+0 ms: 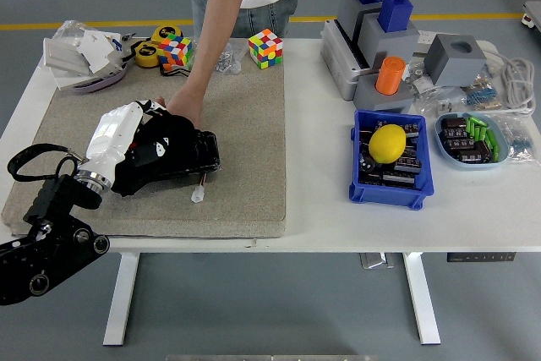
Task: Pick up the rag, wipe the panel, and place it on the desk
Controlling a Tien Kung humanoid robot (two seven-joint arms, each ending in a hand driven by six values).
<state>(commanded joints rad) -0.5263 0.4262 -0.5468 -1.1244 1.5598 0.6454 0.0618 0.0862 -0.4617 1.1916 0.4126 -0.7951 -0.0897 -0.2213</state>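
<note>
Our left hand [118, 137] presses the black rag [152, 151] flat on the black panel [190, 154], fingers clamped over it, while a person's hand [183, 110] steadies the panel at nine o'clock on the worktop [338, 217].

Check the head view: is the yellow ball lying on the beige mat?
No. The yellow ball sits in the blue bin on the bare white table, to the right of the beige mat.

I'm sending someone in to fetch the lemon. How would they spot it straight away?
Go to the white table and look right of the beige mat. A blue bin stands there near the front edge, beside a light-blue tray of green parts. The lemon lies on top of the bin's dark parts, the only yellow, rounded thing there.
</note>
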